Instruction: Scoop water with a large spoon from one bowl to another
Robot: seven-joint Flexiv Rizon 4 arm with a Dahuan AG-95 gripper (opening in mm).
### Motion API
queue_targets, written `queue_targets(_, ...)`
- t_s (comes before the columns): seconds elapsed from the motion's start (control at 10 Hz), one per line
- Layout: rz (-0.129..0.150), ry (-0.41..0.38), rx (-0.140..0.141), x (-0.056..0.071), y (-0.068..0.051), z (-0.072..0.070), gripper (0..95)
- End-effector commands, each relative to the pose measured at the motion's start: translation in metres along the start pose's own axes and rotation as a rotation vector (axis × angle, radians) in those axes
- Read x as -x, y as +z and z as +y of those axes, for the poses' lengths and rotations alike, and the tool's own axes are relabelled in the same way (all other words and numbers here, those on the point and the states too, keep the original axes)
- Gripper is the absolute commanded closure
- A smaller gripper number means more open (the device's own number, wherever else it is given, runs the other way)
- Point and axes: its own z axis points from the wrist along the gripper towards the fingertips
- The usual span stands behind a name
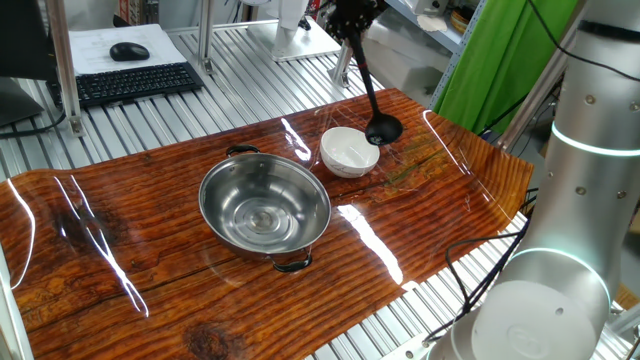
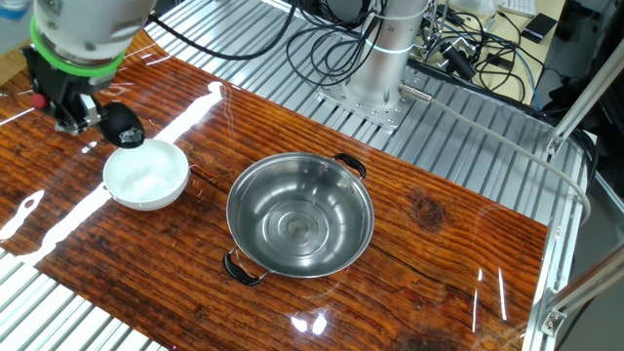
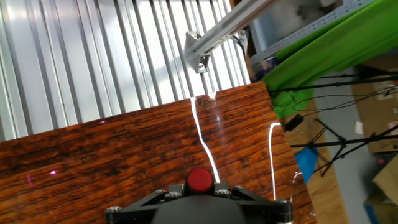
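Gripping the long thin handle of a black ladle [image 1: 372,100] in a dark end effector [image 1: 350,22], clenched tight on the handle's upper end at the top of one fixed view. Slanting down and rightward from that end effector, with the small round cup [image 1: 384,130] hanging just beside the rim of a small plain white bowl [image 1: 349,152], on its far right side. Showing, in the other fixed view, the black cup [image 2: 122,125] just above the white bowl's [image 2: 146,175] far rim, to the right of and slightly below the end effector [image 2: 70,105]. Sitting near the white bowl, toward the middle of the glossy reddish wood-grain counter [image 1: 150,260], a wide shiny stainless-steel bowl [image 1: 265,205] with two small loop handles, apart from ladle and end effector. Carrying no readable writing or brand marks anywhere. Looking, in the hand view, over counter edge, with ladle hidden.
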Motion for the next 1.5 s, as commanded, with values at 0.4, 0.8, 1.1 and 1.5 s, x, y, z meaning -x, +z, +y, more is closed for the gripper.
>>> queue_targets(0.4, -0.003, -0.006, -0.055, 0.0, -0.007, 0.008, 95.0)
queue_targets(0.8, -0.005, -0.009, -0.097, -0.002, -0.01, 0.015, 95.0)
queue_targets(1.1, -0.004, -0.003, -0.11, -0.005, -0.01, 0.019, 95.0)
queue_targets(1.5, -0.004, 0.009, -0.112, -0.008, -0.01, 0.022, 95.0)
